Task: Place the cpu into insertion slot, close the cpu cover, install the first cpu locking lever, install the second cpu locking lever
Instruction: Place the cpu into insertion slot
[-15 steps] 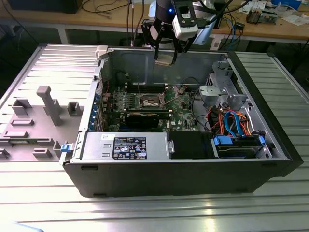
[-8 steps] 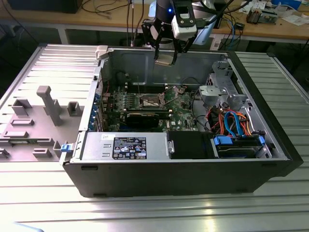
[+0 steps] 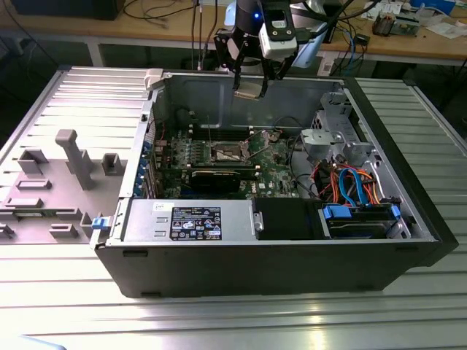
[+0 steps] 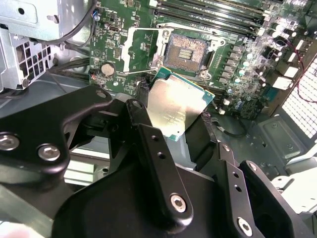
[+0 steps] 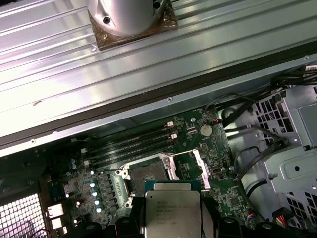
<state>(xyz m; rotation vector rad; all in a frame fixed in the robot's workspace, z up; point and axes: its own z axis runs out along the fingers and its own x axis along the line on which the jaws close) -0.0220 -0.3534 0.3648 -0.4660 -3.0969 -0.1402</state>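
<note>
Cpu (image 4: 178, 106) is sitting in my pincer (image 4: 173, 118), its silver-grey metal top facing the camera in both wrist views. I am gripping it by two opposite edges, with my black fingers (image 4: 143, 129) closed in only as far as its width. I am holding it in the air, apart from everything beneath it.

Past the cpu, the insertion slot (image 4: 185, 52) is lying uncovered on the green motherboard (image 4: 111, 47), with its dark centre showing inside the silvery rim. Just beside the slot, the cpu cover (image 4: 131, 49) is resting swung open, off the socket; how steeply I cannot tell. A round coin cell (image 4: 107, 68) is sitting near the cover, and the long memory slots (image 4: 223, 12) are running along the far side of the socket.

In the exterior view I am hanging in the upper middle of the frame, above the far wall of the open computer case (image 3: 255, 270), well above the slot at the middle of the frame. A labelled power supply (image 3: 190, 222) is occupying the lower middle and a drive bay with blue tabs (image 3: 361, 219) the lower right. The case is lying on a ribbed metal table (image 3: 292, 321), with a grey tray of raised holders at the left of the frame.
</note>
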